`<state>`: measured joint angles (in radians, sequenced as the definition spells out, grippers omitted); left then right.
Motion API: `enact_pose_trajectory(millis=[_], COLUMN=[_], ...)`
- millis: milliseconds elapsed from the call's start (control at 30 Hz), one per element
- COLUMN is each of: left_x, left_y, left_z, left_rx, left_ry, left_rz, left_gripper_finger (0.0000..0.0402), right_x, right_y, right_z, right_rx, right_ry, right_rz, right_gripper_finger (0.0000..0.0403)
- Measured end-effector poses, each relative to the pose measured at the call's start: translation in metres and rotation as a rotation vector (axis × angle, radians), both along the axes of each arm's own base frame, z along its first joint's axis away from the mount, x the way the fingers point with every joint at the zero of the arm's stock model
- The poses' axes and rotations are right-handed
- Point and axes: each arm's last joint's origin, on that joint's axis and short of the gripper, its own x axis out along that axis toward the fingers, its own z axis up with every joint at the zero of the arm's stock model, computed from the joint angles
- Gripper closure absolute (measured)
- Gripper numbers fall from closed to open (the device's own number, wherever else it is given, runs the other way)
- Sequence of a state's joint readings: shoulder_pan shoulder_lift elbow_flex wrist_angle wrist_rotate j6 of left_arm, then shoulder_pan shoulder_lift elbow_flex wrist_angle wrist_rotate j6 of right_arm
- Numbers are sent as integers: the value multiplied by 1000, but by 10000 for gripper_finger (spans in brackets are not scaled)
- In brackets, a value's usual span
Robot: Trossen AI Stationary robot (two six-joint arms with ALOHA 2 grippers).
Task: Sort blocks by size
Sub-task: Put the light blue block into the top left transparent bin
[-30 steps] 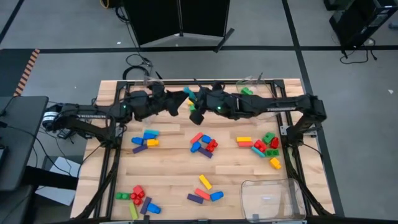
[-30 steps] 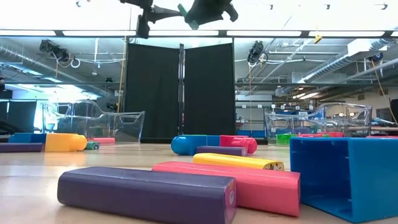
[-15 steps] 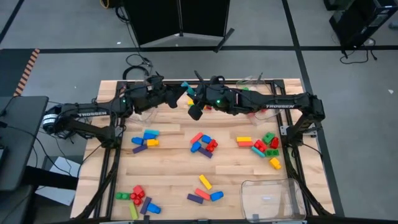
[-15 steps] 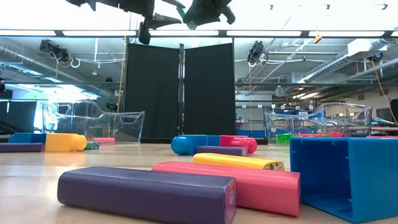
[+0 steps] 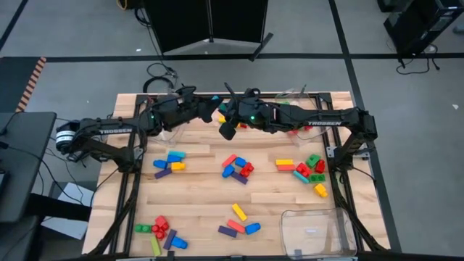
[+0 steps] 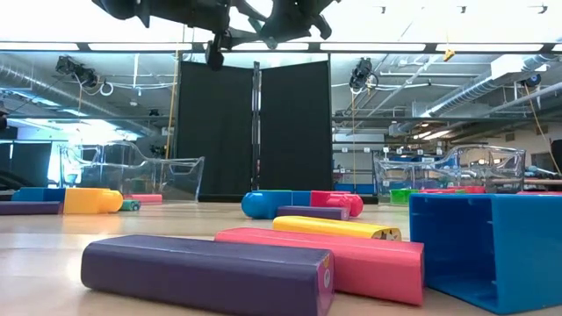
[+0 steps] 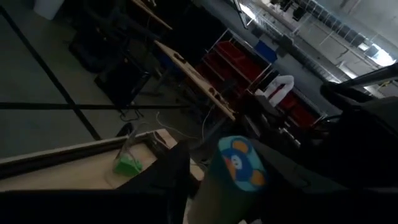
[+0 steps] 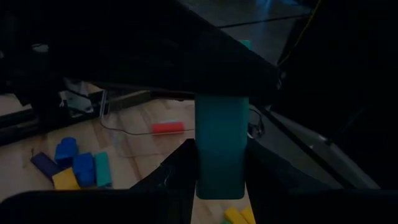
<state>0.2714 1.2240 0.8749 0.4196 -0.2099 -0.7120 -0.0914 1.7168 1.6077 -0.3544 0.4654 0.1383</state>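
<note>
High over the table's far middle, one teal block [image 5: 217, 101], a long bar, hangs between my two grippers. My left gripper [image 5: 212, 107] comes in from the left and my right gripper [image 5: 226, 116] from the right, and only the right one is shut on the bar. The left wrist view shows the bar's end face with its round sticker [image 7: 240, 165]. In the right wrist view the bar [image 8: 221, 140] runs out ahead of the fingers and under the dark left arm. Other blocks lie in heaps [image 5: 238, 168] on the table. My left gripper is closing its two fingers around the teal bar, just below the sticker end [image 7: 231, 186]. It comes in level from the table's left. That end stands out past the fingers, clear of the table. My right gripper pinches the bar's other end [image 8: 220, 180] between its two fingers [image 8: 179, 168]. It slants down from the table's right, and the bar lies along the fingers, sticking out ahead of them. The bar is lifted clear of the table.
Heaps of blocks lie at left [image 5: 170, 164], right [image 5: 304, 170], near left [image 5: 160, 232] and near middle [image 5: 239, 221]. Clear bins stand at the near right [image 5: 316, 232] and along the far edge [image 5: 293, 94]. In the right wrist view a red block [image 8: 168, 127] lies on the wood.
My left gripper has moved toward the table's far edge and toward my right gripper, and it is now closing its fingers around the teal bar. My right gripper has stayed nearly where it was, holding the bar clear of the table.
</note>
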Motion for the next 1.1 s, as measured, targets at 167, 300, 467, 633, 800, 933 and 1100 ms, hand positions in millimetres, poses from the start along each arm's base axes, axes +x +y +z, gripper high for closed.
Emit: enact_pose_trajectory(millis=[167,300,467,633,800,933,1100], left_x=[0,0,0,1,0,-3,-21], left_y=[0,0,0,-2,0,6,18], left_z=[0,0,0,1,0,-3,-3], left_rx=[18,25,52,68,83,87,100], left_ry=[7,12,20,25,37,92,201], left_rz=[4,-10,-28,-43,-37,-23,37], left_gripper_finger=[335,337,337,337,337,337,337], right_x=[-1,-1,0,0,-2,-8,-30], right_y=[0,0,0,0,0,-1,1], right_z=[0,0,0,0,-2,-2,3], right_rx=[-9,-9,-3,-2,-3,-1,23], right_ry=[5,7,3,7,34,85,193], right_rz=[-14,-12,-1,5,5,1,-13], right_gripper_finger=[285,278,253,220,180,153,132])
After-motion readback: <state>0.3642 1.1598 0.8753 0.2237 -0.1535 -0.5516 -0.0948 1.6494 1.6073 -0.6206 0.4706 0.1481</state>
